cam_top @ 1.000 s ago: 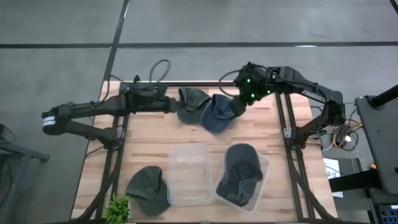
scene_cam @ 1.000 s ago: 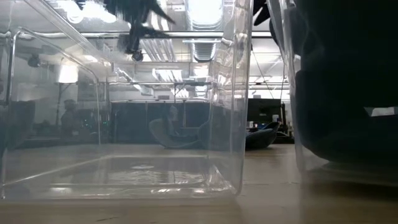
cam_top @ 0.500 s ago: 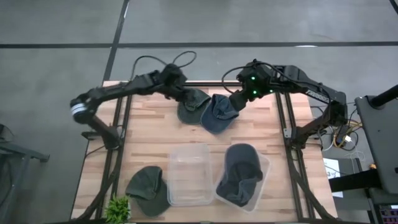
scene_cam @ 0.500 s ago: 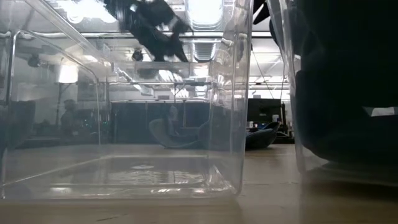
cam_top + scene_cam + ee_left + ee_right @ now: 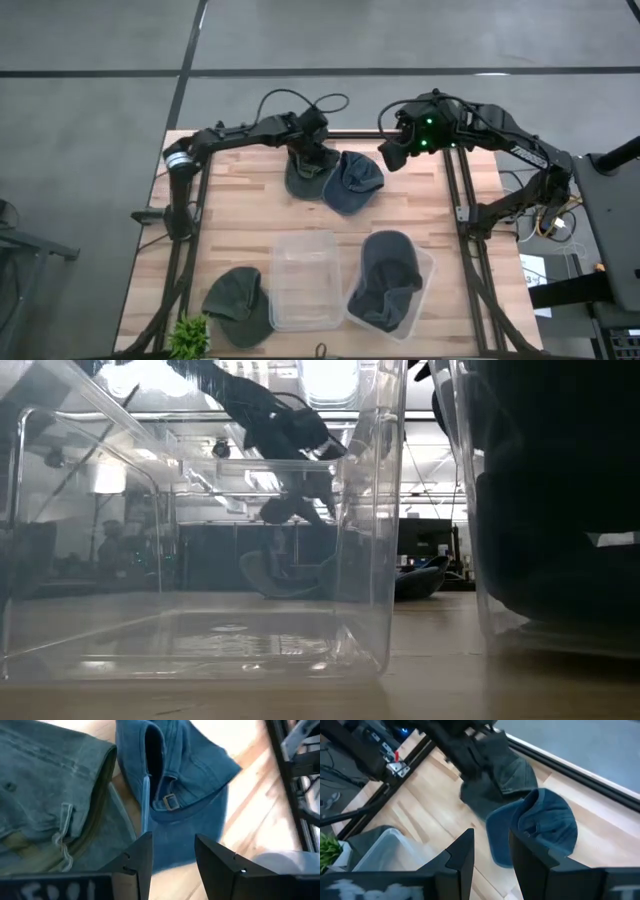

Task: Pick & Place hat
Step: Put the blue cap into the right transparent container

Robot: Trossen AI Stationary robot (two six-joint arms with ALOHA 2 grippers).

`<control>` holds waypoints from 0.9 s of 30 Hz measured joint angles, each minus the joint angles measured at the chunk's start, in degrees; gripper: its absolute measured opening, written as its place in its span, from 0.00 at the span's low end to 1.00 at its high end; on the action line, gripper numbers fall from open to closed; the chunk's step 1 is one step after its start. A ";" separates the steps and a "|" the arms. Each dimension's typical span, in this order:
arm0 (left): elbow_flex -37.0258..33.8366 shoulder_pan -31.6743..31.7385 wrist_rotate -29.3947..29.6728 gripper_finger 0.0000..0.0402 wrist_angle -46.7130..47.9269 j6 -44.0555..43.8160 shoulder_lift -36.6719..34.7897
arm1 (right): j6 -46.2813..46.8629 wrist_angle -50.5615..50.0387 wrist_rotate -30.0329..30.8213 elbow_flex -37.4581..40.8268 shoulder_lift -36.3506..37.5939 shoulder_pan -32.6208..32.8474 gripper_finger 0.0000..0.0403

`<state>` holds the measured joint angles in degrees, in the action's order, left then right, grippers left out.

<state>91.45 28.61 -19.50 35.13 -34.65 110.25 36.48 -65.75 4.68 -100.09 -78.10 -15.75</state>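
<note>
High view: my left gripper [image 5: 313,160] hangs directly over the olive cap [image 5: 303,172] at the far end of the table [image 5: 230,230], just beside the blue denim cap [image 5: 352,183].
Landmark: the blue denim cap; everything below is placed from it.
Olive cap: touching the blue cap's edge on the left-arm side, crown up, brim partly tucked under the blue one.
Left gripper state: fingers [image 5: 137,857] parted with a clear gap, nothing between them; in the left wrist view the blue cap's strap buckle [image 5: 170,800] sits just ahead of the tips and the olive cap [image 5: 50,795] lies off to one side.
Right gripper [image 5: 392,155]: near the blue cap, raised off its far right-arm side, fingers [image 5: 462,852] apart and empty.
Nearer arm: left for the olive cap, by my judgement; the two are about equally close to the blue one.
Clear bin [image 5: 303,280]: well apart from the blue cap, toward the near edge, with nothing in it.
</note>
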 joint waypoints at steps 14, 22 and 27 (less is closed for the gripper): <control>3.12 -1.44 4.36 0.34 2.79 0.60 5.76 | -2.30 2.21 0.01 0.00 0.53 -0.02 0.29; 3.03 -2.47 5.24 0.34 2.22 1.58 7.88 | -3.44 2.27 0.01 0.00 0.41 -0.02 0.29; 3.01 -2.54 4.63 0.32 1.50 2.97 8.12 | -3.45 2.26 -0.01 0.01 0.38 -0.02 0.29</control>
<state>94.45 26.07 -14.87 36.63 -31.68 118.37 33.03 -63.48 4.67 -100.08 -77.71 -15.77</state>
